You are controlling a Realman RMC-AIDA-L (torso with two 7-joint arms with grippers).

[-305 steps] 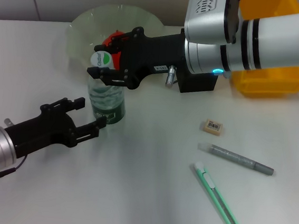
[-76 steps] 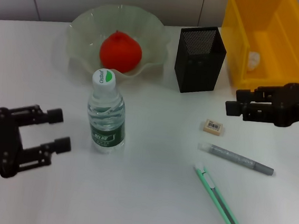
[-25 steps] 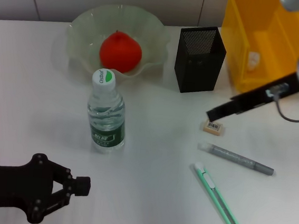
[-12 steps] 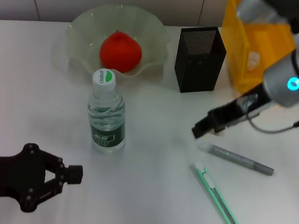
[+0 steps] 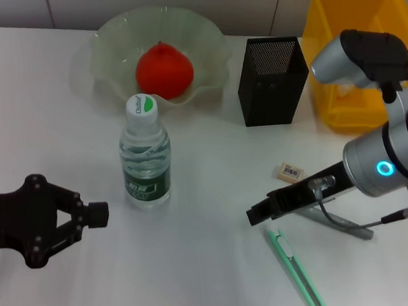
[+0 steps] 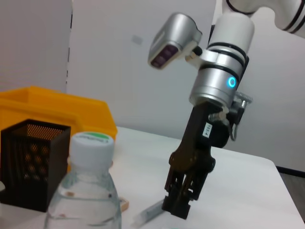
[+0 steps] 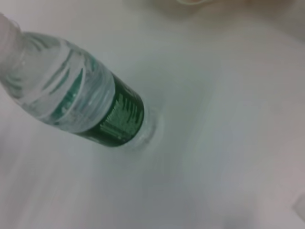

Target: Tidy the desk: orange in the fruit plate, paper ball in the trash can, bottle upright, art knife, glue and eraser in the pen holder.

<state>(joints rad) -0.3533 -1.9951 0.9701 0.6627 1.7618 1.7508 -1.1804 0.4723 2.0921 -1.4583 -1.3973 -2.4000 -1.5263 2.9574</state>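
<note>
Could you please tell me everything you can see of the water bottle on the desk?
The water bottle is clear plastic with a white cap marked green and a green label low on its body. It stands upright on the white desk, in front of the fruit plate, capped and apparently holding water. Neither gripper touches it.

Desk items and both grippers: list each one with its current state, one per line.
bottle: upright, capped.
orange: in the fruit plate.
pen holder: upright, nothing visible inside.
eraser: lying on the desk.
glue: lying on the desk, partly behind the right arm.
art knife: lying on the desk.
right gripper: half open, holding nothing, above the desk beside the art knife.
left gripper: shut, holding nothing.
</note>
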